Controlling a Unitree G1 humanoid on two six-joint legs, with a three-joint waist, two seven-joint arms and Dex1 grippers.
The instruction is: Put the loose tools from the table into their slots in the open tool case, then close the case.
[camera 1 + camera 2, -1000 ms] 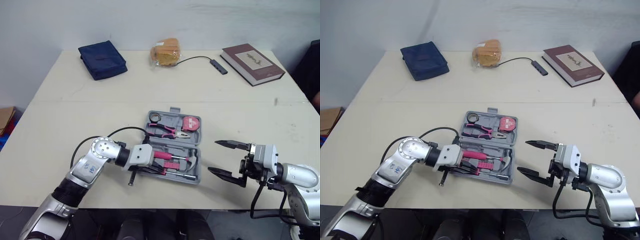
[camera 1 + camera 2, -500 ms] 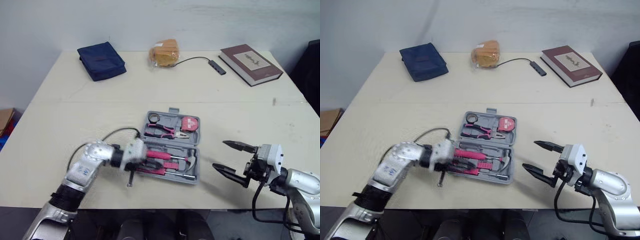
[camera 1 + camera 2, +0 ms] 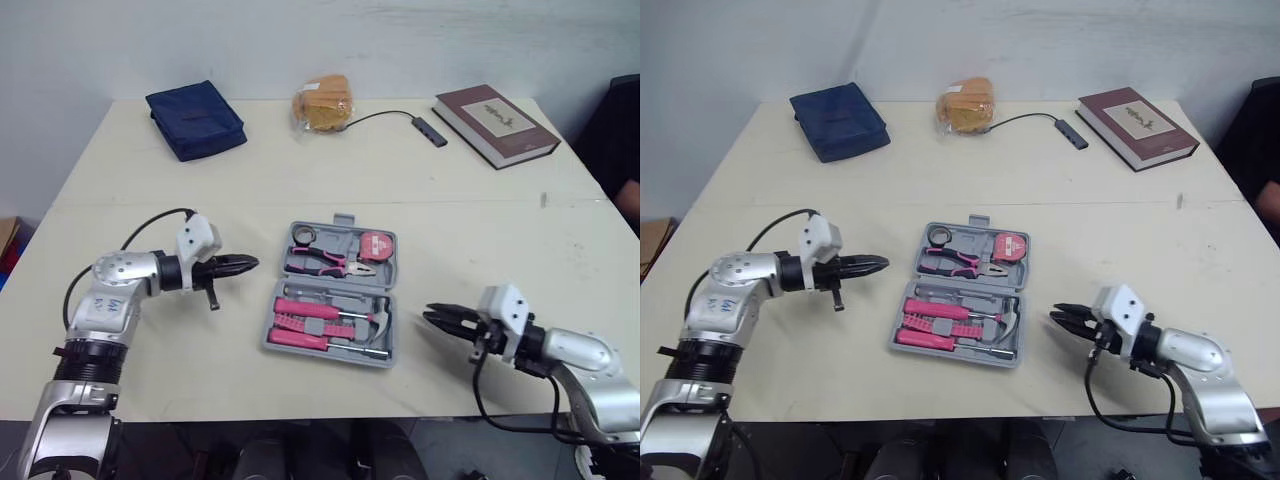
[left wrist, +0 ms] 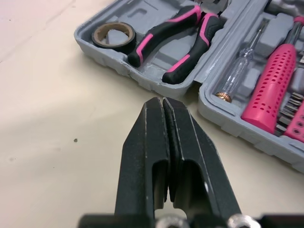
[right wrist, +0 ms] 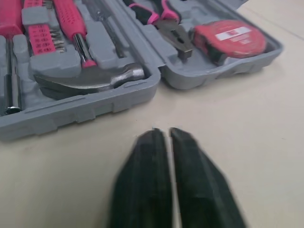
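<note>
The open grey tool case (image 3: 279, 336) lies at the table's middle. Its far half holds pink-handled pliers (image 3: 325, 262), a red tape measure (image 3: 377, 246) and a roll of tape (image 3: 306, 235). Its near half holds a hammer (image 3: 376, 322) and pink-handled screwdrivers (image 3: 305, 308). My left gripper (image 3: 253, 264) is shut and empty, just left of the case, pointing at the pliers (image 4: 175, 42). My right gripper (image 3: 429, 314) is shut and empty, low over the table just right of the case, facing the hammer (image 5: 90, 78).
Along the far edge lie a dark blue pouch (image 3: 195, 118), a bagged bread roll (image 3: 322, 104), a small hub on a cable (image 3: 431, 130) and a brown book (image 3: 495, 112). Bare tabletop surrounds the case on both sides.
My left gripper has drawn back out of the case's near half to the left. My right gripper has gone from wide open to shut. The camera has shifted slightly.
</note>
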